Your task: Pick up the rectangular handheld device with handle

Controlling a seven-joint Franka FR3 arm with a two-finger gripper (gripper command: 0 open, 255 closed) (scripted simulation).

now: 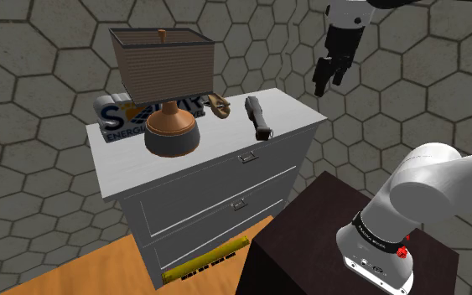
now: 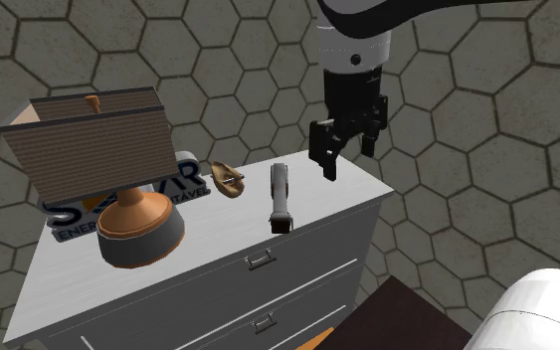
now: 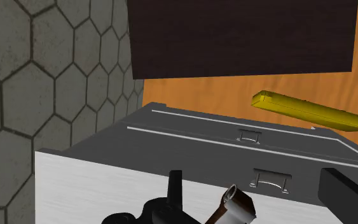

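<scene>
Gripper [image 2: 350,159] is up in the air with its two black fingers spread apart, clasping nothing. Nearest it is the pale top of a white dresser [image 2: 367,194], and the tool hangs by that top's end corner. From the wrist view, two drawer fronts with small metal handles fall away past the top's edge. Further down lies the orange wood floor [image 1: 66,272] with a yellow bar [image 3: 311,111] on it at the dresser's foot, close to the dark box stand [image 1: 309,226]. Behind everything runs a grey wall [image 1: 41,50] of hexagon tiles.

On to the things, closest first. The rectangular handheld device [image 2: 280,197] lies flat on the dresser top, below the gripper and just toward the lamp side, one end at the front edge (dark body, brownish at that end). Beyond it sits a small brown object [image 2: 228,179] whose kind I cannot tell. Further still is a lamp [image 2: 138,229] with a copper-coloured base and a boxy brown shade, standing apart from the device. Farthest off, behind the lamp, lies a flat printed box [image 1: 116,121].
</scene>
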